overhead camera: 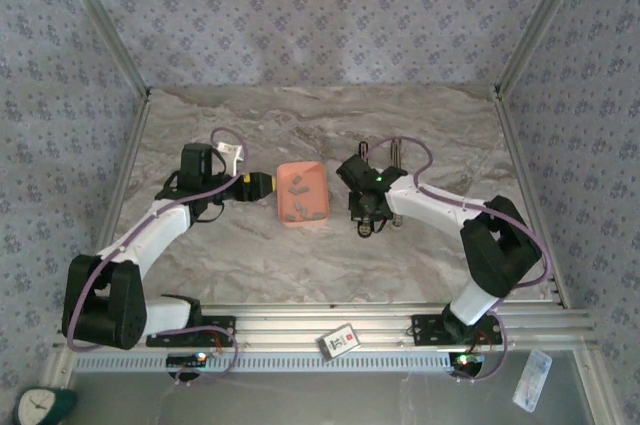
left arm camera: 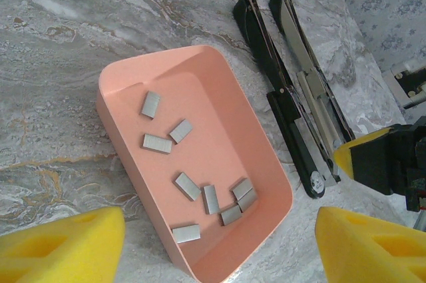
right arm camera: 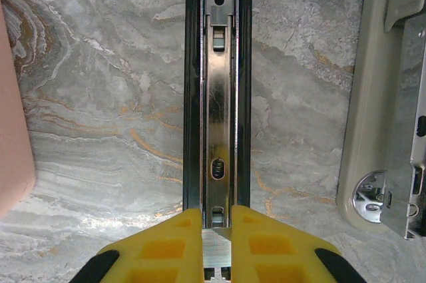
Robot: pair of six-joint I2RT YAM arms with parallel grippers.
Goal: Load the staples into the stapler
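Resting on the marbled tabletop (overhead camera: 420, 125), the tray (left arm camera: 223, 86) sits mid-scene. Right of the tray lies the stapler (left arm camera: 283, 106), flipped open, a staple strip pinched by the right fingers (right arm camera: 166, 250) above its metal rail. The left fingers (left arm camera: 60, 246) hang spread just left of the tray. Inside the tray lie loose staples (left arm camera: 188, 186).

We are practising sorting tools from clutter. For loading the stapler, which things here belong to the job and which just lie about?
Job: short grey metal staple strips; salmon-pink plastic tray holding them; opened black stapler, right gripper shut on a staple strip above it; open left gripper.
Lying about: beige stapler; teal round clock; white tag; clear plastic packet.
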